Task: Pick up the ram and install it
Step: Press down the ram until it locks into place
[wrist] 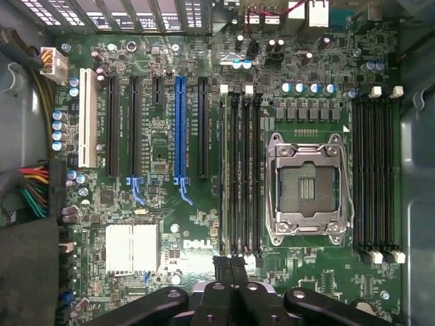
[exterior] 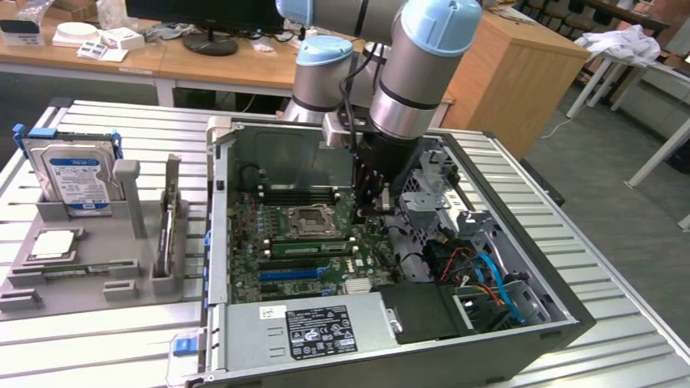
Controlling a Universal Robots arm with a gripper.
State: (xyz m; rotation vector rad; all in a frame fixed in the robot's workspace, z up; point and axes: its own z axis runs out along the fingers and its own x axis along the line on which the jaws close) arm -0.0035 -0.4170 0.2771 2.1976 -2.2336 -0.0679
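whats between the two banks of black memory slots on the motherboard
The processor socket in its silver frame lies between one memory slot bank and the other bank, in the wrist view.

The open computer case point(exterior: 431, 362) stands on the table point(exterior: 97, 347), and the holder point(exterior: 76, 279) lies beside it on the exterior view's left. A hard drive point(exterior: 70, 174) stands at the back of the holder. Inside the case, the ram point(exterior: 307, 246) sits in a slot just in front of the socket point(exterior: 307, 220), and the gripper point(wrist: 231, 261) hangs over the motherboard point(wrist: 319, 278).
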